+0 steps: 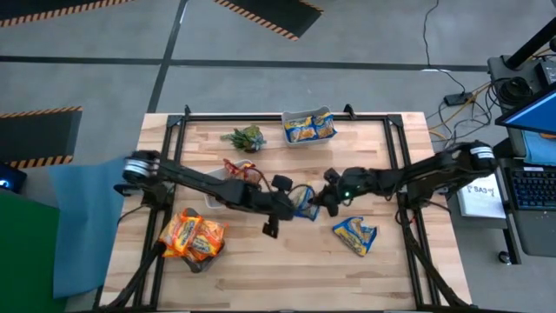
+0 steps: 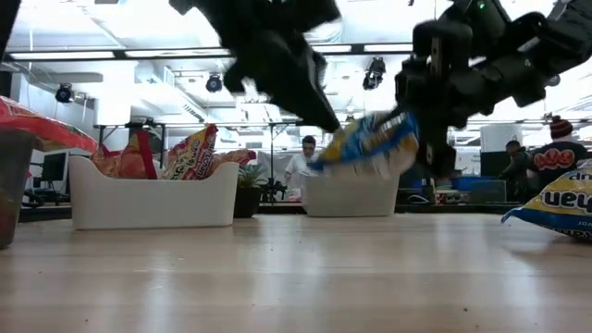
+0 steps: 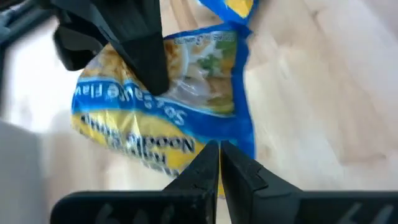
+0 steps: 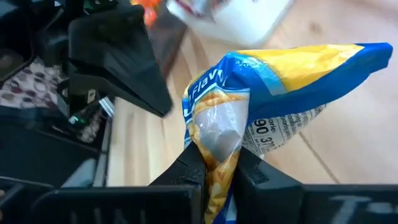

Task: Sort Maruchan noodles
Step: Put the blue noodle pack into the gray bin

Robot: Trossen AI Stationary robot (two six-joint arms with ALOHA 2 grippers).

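Hanging mid-bench, the blue-yellow crinkly plastic noodle packet [image 4: 280, 93] is pinched by the right gripper [image 4: 216, 163] (raised off the wood); left gripper [image 3: 219, 163] jaws closed beside it.

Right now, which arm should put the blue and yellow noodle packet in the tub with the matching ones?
Right. Its pincer is clamped on the packet, held off the table. The left pincer is shut, just at the packet's edge.

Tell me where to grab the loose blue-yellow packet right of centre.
Pinch a crimped end of the loose packet, coming down from above: it lies flat on the table, so its thin end seal likely suits fingers. The right gripper, nearest, holds another packet; left gripper adjoins.
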